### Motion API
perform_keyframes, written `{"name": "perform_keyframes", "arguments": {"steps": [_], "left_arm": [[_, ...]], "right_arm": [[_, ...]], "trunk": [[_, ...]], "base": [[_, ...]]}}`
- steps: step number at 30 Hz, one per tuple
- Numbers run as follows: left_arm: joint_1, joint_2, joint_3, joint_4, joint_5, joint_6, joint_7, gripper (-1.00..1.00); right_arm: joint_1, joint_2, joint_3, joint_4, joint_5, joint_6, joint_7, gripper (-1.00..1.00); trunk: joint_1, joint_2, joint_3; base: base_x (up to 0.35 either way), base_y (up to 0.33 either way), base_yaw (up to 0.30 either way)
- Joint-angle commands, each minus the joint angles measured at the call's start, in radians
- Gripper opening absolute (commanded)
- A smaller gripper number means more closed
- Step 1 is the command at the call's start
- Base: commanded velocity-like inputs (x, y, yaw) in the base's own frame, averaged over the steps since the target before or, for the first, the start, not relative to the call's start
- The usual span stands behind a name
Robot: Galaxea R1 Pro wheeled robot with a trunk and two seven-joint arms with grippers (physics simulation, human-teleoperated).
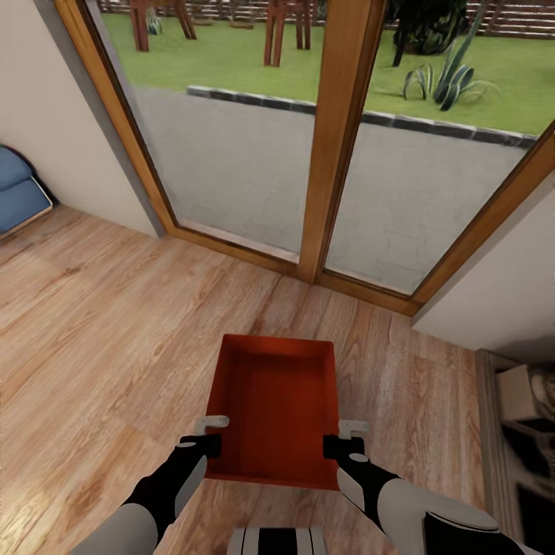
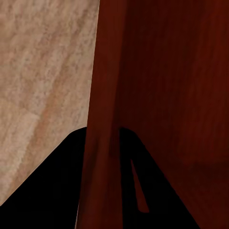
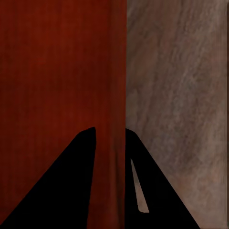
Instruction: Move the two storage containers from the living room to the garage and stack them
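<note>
Clamping 1 storage container [image 1: 276,407] | left gripper [image 1: 206,434], right gripper [image 1: 345,435] | no writing legible

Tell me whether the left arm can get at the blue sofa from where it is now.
Probably not. The left gripper is shut on the storage container's wall, sharing the load with the right gripper, and the blue sofa sits far off across the wood-plank floor.

Black forearms, grey-white upper shells; black pincer fingers [image 1: 211,423]; striped part below, possibly trunk [image 1: 277,539].
</note>
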Motion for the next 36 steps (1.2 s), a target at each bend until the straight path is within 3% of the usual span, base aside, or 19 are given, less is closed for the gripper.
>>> {"name": "perform_keyframes", "arguments": {"steps": [1, 36], "left_arm": [[0.0, 0.001, -0.006, -0.003, -0.008, 0.007, 0.015, -1.0], [0.0, 0.002, -0.006, -0.003, -0.008, 0.006, 0.015, -1.0]], "right_arm": [[0.0, -0.001, 0.005, 0.005, -0.027, -0.005, -0.008, -1.0], [0.0, 0.001, 0.01, 0.005, -0.024, -0.004, -0.008, -1.0]], "trunk": [[-0.004, 0.007, 0.003], [-0.138, 0.252, 0.112]], "base": [[0.0, 0.0, 0.0], [0.0, 0.0, 0.0]]}}
